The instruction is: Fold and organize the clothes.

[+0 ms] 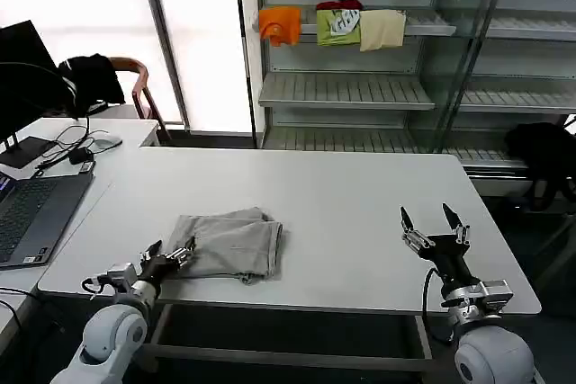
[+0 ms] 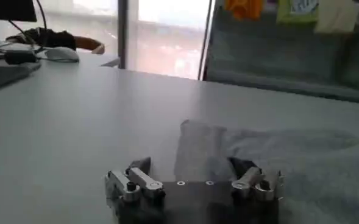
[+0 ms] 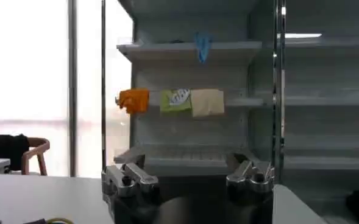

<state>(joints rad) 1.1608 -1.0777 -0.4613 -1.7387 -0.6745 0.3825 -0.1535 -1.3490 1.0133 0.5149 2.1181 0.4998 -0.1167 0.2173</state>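
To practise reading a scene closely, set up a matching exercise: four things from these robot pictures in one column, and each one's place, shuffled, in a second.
Things
1. grey shirt
2. orange garment
3. laptop
4. right gripper

Places
A. on the side desk at the robot's left
B. over bare table, jaws open
C. on a shelf behind the table
D. folded on the table, by the left gripper

Pairs: 1-D, 2-C, 3-A, 4-B

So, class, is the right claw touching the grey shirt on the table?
No, the right claw stands open over bare table, well apart from the grey shirt.
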